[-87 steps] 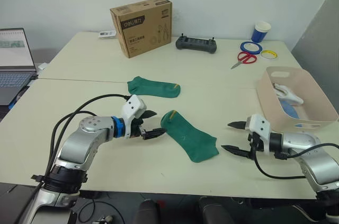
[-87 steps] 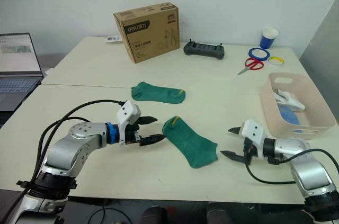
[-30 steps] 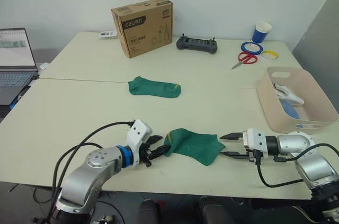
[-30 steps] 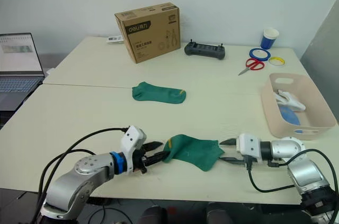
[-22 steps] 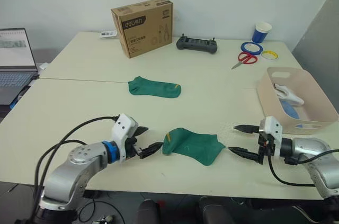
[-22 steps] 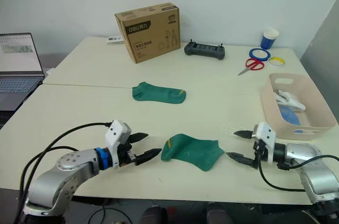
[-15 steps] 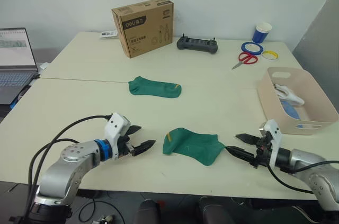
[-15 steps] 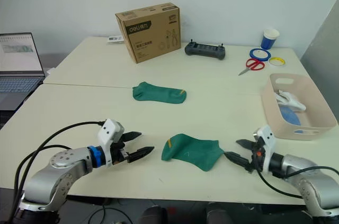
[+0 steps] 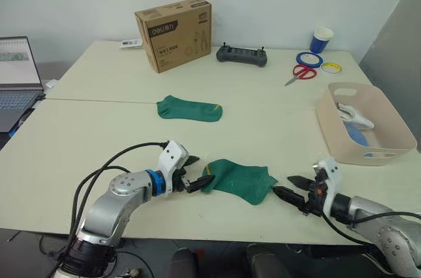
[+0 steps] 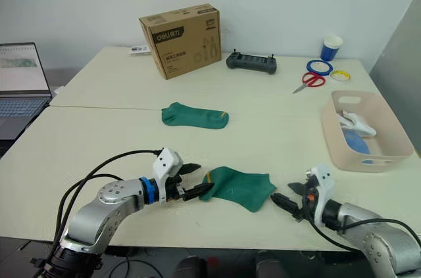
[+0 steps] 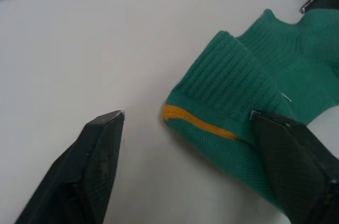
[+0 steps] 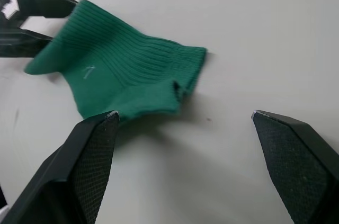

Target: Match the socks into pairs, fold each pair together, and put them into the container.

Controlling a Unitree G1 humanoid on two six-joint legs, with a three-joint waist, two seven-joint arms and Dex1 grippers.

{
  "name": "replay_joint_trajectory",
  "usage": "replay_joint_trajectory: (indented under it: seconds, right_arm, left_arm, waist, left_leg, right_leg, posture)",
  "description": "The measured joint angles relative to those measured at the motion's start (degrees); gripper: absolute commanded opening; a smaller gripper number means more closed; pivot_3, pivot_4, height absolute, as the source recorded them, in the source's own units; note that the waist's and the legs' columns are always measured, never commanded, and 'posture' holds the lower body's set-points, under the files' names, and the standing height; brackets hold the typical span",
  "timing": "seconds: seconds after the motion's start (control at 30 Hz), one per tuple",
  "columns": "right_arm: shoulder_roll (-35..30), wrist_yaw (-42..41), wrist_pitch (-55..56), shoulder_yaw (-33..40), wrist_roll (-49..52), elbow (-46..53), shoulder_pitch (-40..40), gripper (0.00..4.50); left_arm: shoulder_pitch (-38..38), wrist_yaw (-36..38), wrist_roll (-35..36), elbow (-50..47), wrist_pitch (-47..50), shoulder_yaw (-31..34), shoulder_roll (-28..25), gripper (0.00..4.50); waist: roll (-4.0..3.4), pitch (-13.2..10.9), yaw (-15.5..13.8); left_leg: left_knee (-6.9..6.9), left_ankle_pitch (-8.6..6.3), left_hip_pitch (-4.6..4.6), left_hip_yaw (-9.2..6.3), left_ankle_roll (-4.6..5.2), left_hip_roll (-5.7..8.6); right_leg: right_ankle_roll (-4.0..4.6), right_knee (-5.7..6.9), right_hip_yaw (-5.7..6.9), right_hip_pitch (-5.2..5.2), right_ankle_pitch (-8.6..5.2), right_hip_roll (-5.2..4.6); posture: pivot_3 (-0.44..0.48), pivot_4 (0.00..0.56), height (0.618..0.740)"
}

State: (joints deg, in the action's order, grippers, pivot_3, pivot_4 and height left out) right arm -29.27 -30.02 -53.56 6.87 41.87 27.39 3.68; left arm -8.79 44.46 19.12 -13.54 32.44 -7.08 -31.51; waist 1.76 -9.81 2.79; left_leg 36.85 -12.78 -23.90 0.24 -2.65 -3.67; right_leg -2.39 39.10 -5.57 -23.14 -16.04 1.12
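A dark green sock (image 9: pixel 237 181) with a yellow mark lies bunched near the table's front edge. My left gripper (image 9: pixel 200 171) is open at its cuff end, and in the left wrist view the yellow-striped cuff (image 11: pixel 222 102) lies between the fingers (image 11: pixel 100 171). At the sock's other end my right gripper (image 9: pixel 284 185) stands open just short of the cloth (image 12: pixel 127 75). A second dark green sock (image 9: pixel 189 108) lies flat mid-table. The pink-beige container (image 9: pixel 385 153) at the right holds a white sock (image 9: pixel 352 115) and a light blue sock (image 9: pixel 357 135).
At the back stand a brown cardboard box (image 9: pixel 174 31), a black controller (image 9: pixel 241 56), red scissors (image 9: pixel 297 74), tape rolls (image 9: pixel 309 59) and a blue cup (image 9: pixel 321 39). A laptop (image 9: pixel 16 81) sits at the far left.
My left gripper has moved right, back up to the sock's cuff. The right gripper has edged closer to the sock's other end. The sock itself has turned more sideways and shifted a little nearer the front edge.
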Motion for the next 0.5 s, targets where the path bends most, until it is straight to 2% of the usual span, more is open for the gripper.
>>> replay_joint_trajectory:
  seconds: [0.3, 0.33, 0.5]
  right_arm:
    - [5.0, 6.3, -7.1, 0.8, 4.9, 0.0, -2.7, 0.51]
    - [5.2, 6.6, -7.2, 1.0, 5.0, 0.0, -2.8, 0.15]
    - [4.5, 6.8, -8.2, 2.4, 6.7, -0.2, -3.6, 0.07]
  left_arm:
    - [0.9, -1.3, -0.2, 0.0, 0.1, 0.7, 0.0, 0.1]
    - [1.0, -1.4, -0.2, 0.0, 0.1, 0.7, 0.0, 0.0]
    - [2.0, -1.7, 0.1, -0.8, 0.3, 1.6, -0.1, 0.0]
  waist:
    - [0.0, 0.0, 0.1]
    - [0.0, 0.0, 0.1]
    - [0.0, 0.0, 0.2]
  left_leg:
    - [-0.01, 0.0, -0.03, 0.02, 0.0, 0.01]
    - [-0.01, 0.0, -0.03, 0.02, 0.0, 0.01]
    - [-0.01, 0.0, -0.02, 0.03, 0.0, 0.01]
  right_leg:
    - [0.0, -0.02, 0.01, -0.01, -0.01, -0.05]
    - [0.0, -0.02, 0.01, -0.01, -0.01, -0.05]
    - [0.0, -0.02, 0.0, -0.01, -0.01, -0.05]
  posture:
    - [0.0, 0.15, 0.74]
    - [0.0, 0.15, 0.74]
    - [0.0, 0.15, 0.74]
